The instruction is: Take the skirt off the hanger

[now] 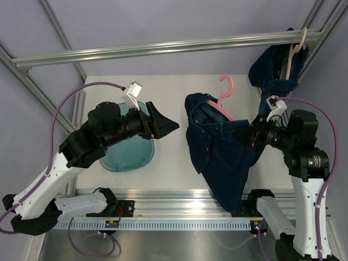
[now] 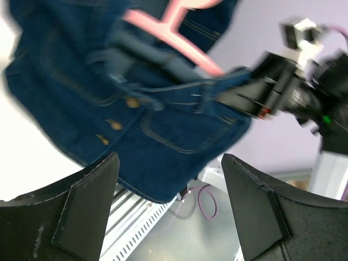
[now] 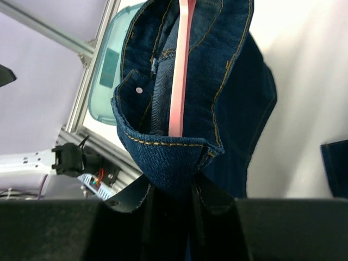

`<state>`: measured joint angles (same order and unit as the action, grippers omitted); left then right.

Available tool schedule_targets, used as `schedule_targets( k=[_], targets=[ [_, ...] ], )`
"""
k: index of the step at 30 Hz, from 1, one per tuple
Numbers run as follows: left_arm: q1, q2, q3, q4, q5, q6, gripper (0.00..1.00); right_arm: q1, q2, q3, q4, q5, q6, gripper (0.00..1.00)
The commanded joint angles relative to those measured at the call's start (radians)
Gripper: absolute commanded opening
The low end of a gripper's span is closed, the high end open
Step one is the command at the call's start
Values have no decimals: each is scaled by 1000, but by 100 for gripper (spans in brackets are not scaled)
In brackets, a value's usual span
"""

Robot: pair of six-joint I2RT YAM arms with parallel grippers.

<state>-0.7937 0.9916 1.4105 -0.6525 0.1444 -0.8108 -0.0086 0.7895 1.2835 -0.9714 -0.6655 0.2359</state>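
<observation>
Denim skirt [image 1: 220, 152] on pink hanger [image 1: 224, 103], pinched in right tool [image 1: 253, 134], left tool [image 1: 163, 120] spread wide, apart.

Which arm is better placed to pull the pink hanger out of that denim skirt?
Left. The left fingers are open, empty and aimed at the pink hanger and skirt. The right fingers are clamped on the skirt's waistband, so that arm is busy.

Dark denim skirt [image 1: 217, 152], draped on pink hanger [image 1: 222, 103]
</observation>
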Motion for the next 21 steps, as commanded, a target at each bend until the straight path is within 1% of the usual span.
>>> schedule_targets(
  k=[1, 2, 3, 5, 6, 9, 11, 12, 13, 14, 15, 17, 21],
  targets=[
    [-119, -19, 42, 40, -280, 67, 80, 2, -29, -19, 68, -138, 37, 0],
    [-122, -18, 27, 71, -238, 65, 80, 4, -33, -33, 76, -211, 51, 0],
    [-145, -11, -7, 111, -235, 59, 80, 2, -42, -53, 77, -239, 54, 0],
    [-174, -4, -27, 123, -273, 64, 80, 4, -52, -72, 73, -270, 57, 0],
    [-211, -2, -39, 138, -291, 65, 80, 34, -58, -93, 73, -276, 63, 0],
    [-266, 7, -70, 172, -339, 74, 79, 65, -65, -131, 91, -328, 88, 0],
    [-288, 48, -27, 160, -383, 100, 79, 113, -52, -131, 88, -330, 91, 0],
    [-318, 71, -1, 133, -405, 119, 79, 136, -47, -124, 91, -316, 95, 0],
    [-335, 122, 30, 116, -431, 155, 79, 162, -39, -116, 97, -295, 101, 0],
    [-360, 148, 92, 78, -474, 168, 78, 214, -35, -109, 102, -258, 117, 0],
    [-366, 174, 125, 59, -494, 179, 78, 235, -32, -99, 111, -252, 128, 0],
    [-380, 231, 197, 28, -538, 200, 77, 266, -24, -92, 137, -244, 158, 0],
    [-395, 255, 229, -7, -582, 214, 76, 277, -42, -81, 165, -258, 194, 0]
  ],
)
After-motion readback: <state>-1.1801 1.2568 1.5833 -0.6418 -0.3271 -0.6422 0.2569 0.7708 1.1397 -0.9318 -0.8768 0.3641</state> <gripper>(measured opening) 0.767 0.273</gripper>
